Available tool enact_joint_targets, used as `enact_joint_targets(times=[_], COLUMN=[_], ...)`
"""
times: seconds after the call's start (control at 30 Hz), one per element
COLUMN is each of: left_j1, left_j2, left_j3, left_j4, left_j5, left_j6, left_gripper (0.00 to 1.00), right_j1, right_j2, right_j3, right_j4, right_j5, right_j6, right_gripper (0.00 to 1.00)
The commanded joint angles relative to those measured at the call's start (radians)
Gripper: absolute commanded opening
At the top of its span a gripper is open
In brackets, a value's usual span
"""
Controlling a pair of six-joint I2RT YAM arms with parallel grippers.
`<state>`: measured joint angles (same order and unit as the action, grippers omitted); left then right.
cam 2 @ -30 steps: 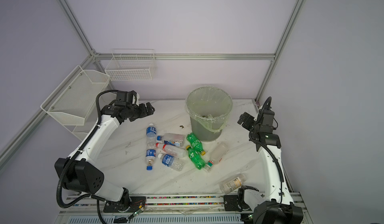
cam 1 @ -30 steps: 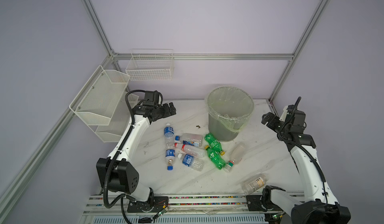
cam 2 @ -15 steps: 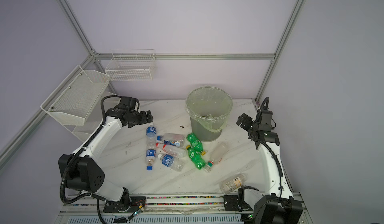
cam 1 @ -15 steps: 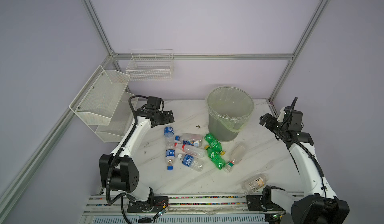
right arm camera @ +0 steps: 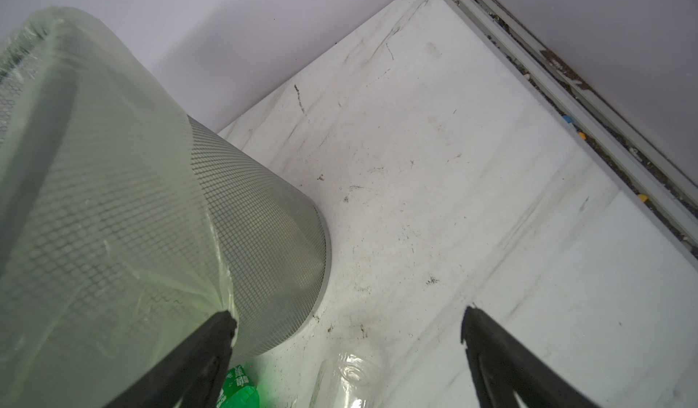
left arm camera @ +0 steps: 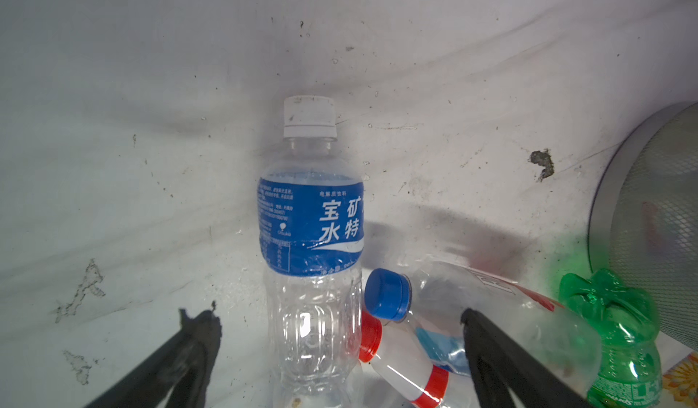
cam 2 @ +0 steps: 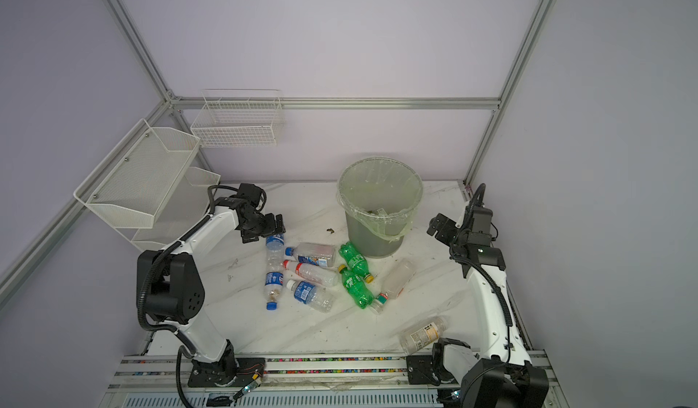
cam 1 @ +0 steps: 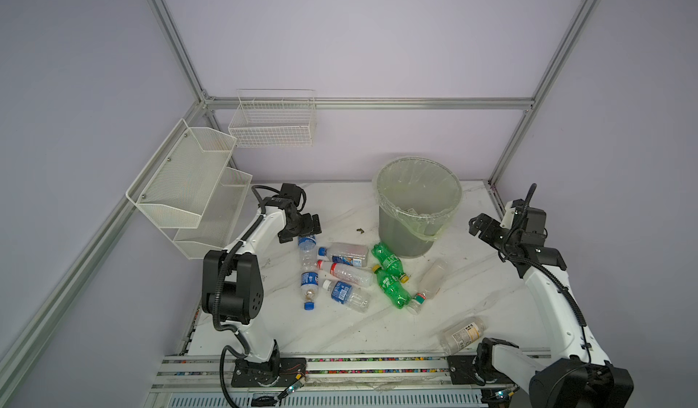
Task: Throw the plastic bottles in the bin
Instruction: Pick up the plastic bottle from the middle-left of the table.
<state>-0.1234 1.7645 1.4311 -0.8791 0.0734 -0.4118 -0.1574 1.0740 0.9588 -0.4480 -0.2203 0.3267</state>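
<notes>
Both open and empty, right gripper (right arm camera: 347, 319) idle, left gripper (left arm camera: 340, 317) poised over the pile's (cam 1: 351, 274) ten-o'clock bottle (left arm camera: 311, 228): next, lower and clamp

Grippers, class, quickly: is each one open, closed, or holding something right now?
Left gripper: open, holding nothing, above the blue-labelled bottle.
Right gripper: open, holding nothing, beside the bin.

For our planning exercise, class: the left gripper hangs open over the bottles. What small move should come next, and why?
Probably lower the left gripper and close on the white-capped, blue-labelled bottle: in the left wrist view it lies between the open fingers, a gap on each side.
</notes>
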Motion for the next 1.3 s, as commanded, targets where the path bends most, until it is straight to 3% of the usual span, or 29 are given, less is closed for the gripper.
enact_joint_targets(times=[0.0, 0.5, 0.97, 1.27], left_j1=[0.006, 0.003, -0.025, -0.025], left_j2=[0.007, 0.069, 0.136, 0.133], left_j3=[-0.029, -0.065, -0.072, -0.088], left_j4=[0.006, 0.033, 0.071, 0.088], left_j5=[-0.012, -0.078, -0.108, -0.119], left_j6=[-0.023, -0.028, -0.018, -0.005], left_gripper=[1.0, 0.99, 0.89, 0.76], right_j1=[-0.005, -0.005, -0.005, -0.005], right_j2=[-0.031, -0.047, -0.048, -0.06], right_j3=[-0.006, -0.017, -0.026, -0.032], right_j4=[0.03, 0.058, 0.076, 0.077], right_j5=[0.018, 0.007, 0.004, 0.01], right_j6=[-0.023, -0.011, 0.003, 0.007], right_gripper=[0.97, 0.97, 0.97, 0.97])
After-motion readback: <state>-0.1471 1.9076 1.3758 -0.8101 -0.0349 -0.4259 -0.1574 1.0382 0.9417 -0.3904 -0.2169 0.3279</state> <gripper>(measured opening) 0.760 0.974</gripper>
